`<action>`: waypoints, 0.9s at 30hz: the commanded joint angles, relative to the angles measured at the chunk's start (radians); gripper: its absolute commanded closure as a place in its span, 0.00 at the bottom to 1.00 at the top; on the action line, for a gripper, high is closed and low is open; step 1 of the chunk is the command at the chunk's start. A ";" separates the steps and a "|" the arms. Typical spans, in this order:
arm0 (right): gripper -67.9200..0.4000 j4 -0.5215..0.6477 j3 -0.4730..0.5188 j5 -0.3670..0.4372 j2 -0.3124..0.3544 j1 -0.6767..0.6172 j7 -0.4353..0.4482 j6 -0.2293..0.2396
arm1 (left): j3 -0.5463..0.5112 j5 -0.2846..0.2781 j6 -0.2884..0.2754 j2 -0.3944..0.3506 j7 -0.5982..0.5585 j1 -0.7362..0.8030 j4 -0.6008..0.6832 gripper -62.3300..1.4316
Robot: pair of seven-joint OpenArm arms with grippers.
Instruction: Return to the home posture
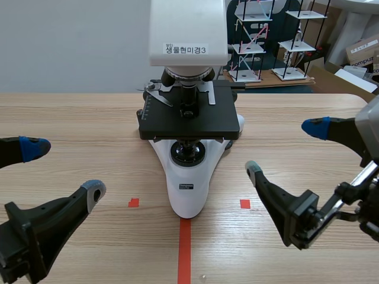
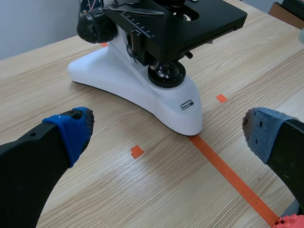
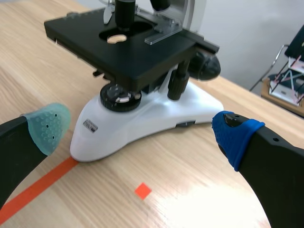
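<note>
Centrally, microscope [image 1: 188, 177] between spread left, right jaws, touching neither.

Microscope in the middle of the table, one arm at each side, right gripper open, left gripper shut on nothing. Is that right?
Not quite. The left gripper is open too: the left wrist view shows its fingers wide apart with nothing between them. The rest holds: the microscope stands in the middle and the right gripper is open.

Glossy white plastic microscope base [image 1: 188, 198], matt black stage [image 1: 189, 123], wood-grain table [image 1: 71, 127].
</note>
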 commanded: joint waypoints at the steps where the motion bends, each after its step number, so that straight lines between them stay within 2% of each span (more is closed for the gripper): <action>1: 0.00 0.029 0.024 0.012 0.006 -0.027 0.025 -0.004 | -0.005 -0.005 -0.001 0.002 -0.018 0.005 0.020 0.00; 13: 0.00 0.094 0.153 0.027 0.005 -0.243 0.025 -0.003 | -0.005 -0.003 -0.001 0.002 -0.018 0.005 0.020 0.00; 18: 0.00 0.094 0.163 0.028 0.005 -0.266 0.023 -0.004 | -0.005 -0.003 -0.001 0.002 -0.018 0.005 0.020 0.00; 22: 0.00 0.094 0.163 0.072 0.005 -0.266 0.022 -0.004 | -0.005 -0.003 -0.001 0.002 -0.018 0.005 0.020 0.00; 27: 0.00 0.094 0.163 0.082 0.005 -0.265 0.022 -0.004 | -0.005 -0.003 -0.001 0.002 -0.018 0.005 0.020 0.00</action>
